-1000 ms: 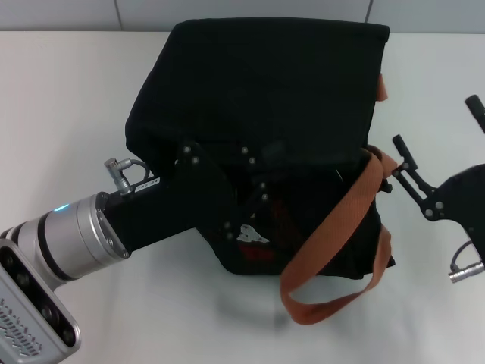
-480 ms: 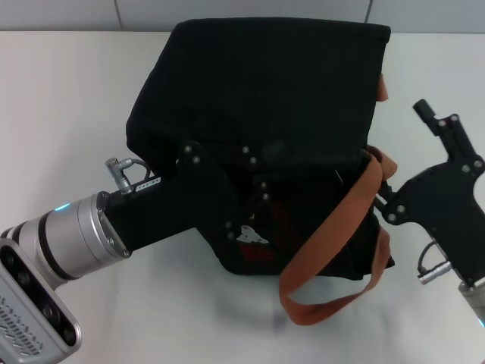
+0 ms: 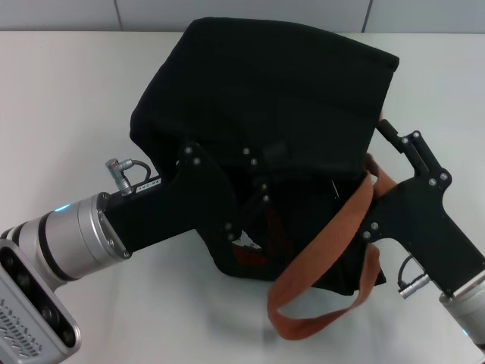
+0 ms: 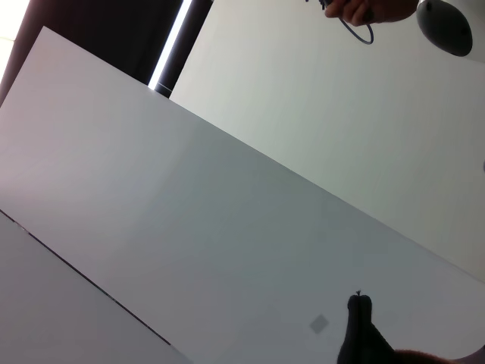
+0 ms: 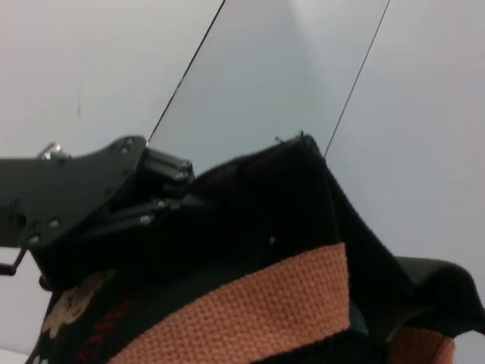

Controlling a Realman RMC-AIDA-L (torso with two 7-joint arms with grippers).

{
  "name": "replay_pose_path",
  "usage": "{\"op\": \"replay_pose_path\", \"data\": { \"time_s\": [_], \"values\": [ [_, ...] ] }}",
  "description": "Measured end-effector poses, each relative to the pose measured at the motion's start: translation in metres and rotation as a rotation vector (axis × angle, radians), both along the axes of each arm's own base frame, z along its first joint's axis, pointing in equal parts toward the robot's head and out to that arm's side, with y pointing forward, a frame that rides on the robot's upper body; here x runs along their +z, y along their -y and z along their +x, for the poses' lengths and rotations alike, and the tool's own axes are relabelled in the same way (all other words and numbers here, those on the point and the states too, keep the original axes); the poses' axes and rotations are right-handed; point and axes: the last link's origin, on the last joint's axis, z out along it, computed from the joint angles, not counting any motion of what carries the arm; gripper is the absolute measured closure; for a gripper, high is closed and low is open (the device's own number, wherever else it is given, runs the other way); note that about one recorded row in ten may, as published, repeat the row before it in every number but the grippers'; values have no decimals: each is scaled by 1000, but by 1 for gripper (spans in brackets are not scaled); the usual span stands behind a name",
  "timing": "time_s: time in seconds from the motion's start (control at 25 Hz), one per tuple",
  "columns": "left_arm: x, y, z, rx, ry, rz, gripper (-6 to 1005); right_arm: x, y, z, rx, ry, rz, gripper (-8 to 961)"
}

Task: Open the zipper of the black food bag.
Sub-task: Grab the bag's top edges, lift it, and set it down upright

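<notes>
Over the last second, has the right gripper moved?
Yes. The right gripper has come in from the table's right edge to the bag's right side.

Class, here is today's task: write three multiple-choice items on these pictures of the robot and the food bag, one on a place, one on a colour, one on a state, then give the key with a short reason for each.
1. Where is the right pincer?
A. at the bag's right side, by the handle
B. parked off the table
C. under the bag

2. What colour are the webbing handles?
A. blue
B. orange-brown
C. white

3. How does the black food bag sit on the white table?
A. folded flat
B. hanging in the air
C. resting on the table, its fabric slumped

Key: 1 A, the head view shows the right arm reaching to the bag's right edge. 2 B, the strap looping down the front is orange-brown. 3 C, the bag sits on the table, with the left pincer against its front.
</notes>
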Motion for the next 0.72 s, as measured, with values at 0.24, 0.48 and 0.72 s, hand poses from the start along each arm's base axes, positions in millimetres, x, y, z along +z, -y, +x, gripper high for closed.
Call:
{"op": "replay_pose_path", "data": {
  "time_s": [0.24, 0.48, 0.72],
  "values": [
    [0, 0, 0, -1, 1, 1, 906, 9, 9, -4, 46, -46, 40, 126],
    [1, -2, 1, 5, 7, 9, 907, 22, 30, 6, 60, -79, 69, 125],
    [-1, -4, 5, -2, 9, 0, 910, 11, 16, 7, 21, -28, 36, 125]
  ]
}}
